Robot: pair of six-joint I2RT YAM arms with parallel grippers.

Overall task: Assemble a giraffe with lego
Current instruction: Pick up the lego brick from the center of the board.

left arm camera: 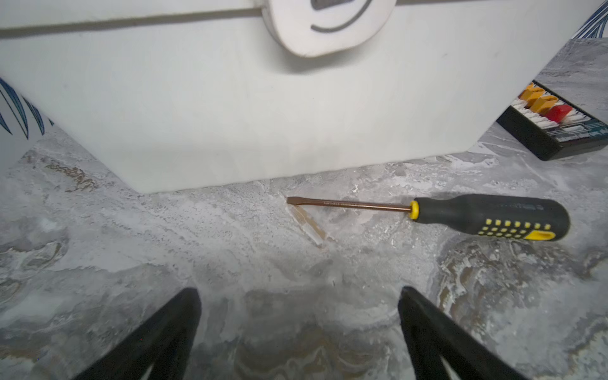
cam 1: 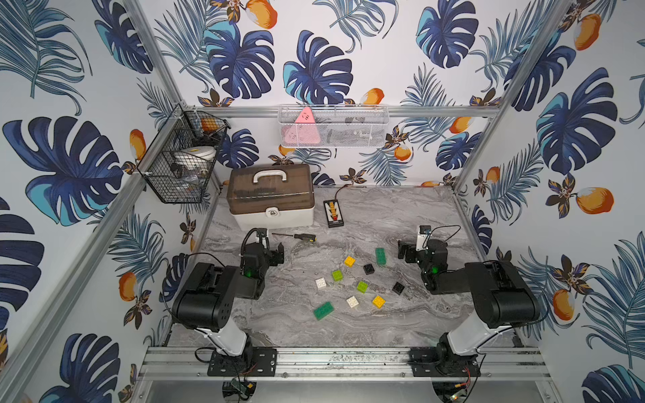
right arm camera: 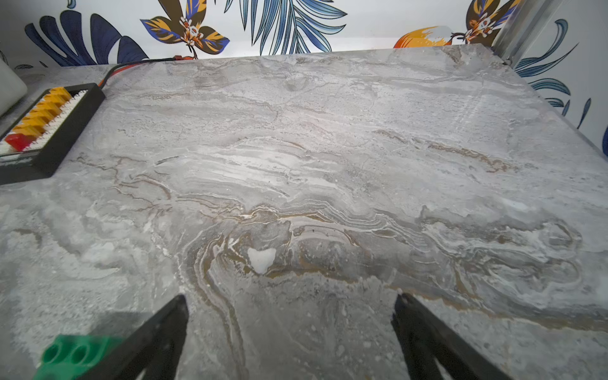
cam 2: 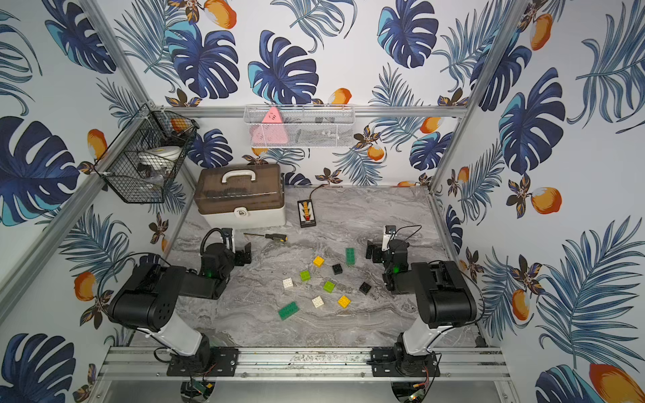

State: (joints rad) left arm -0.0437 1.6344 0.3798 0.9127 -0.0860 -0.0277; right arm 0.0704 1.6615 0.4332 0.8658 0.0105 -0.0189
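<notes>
Starting at my left gripper (left arm camera: pixel 299 289): jaws spread wide and empty, just in front of the white case (cam 1: pixel 272 216); my right gripper (right arm camera: pixel 291 296), equally spread and empty, hovers well to that case's right. I judge both are parked aside to keep the lego (cam 1: pixel 362 286) in plain view: ten loose bricks, studs up, lying apart in front of the case, none joined, so no giraffe yet. The case is shut, contents dim. Above it, a black wire basket (cam 1: pixel 164 185) holds a white round item; a white mesh basket (cam 1: pixel 366 139) holds something pink.
</notes>
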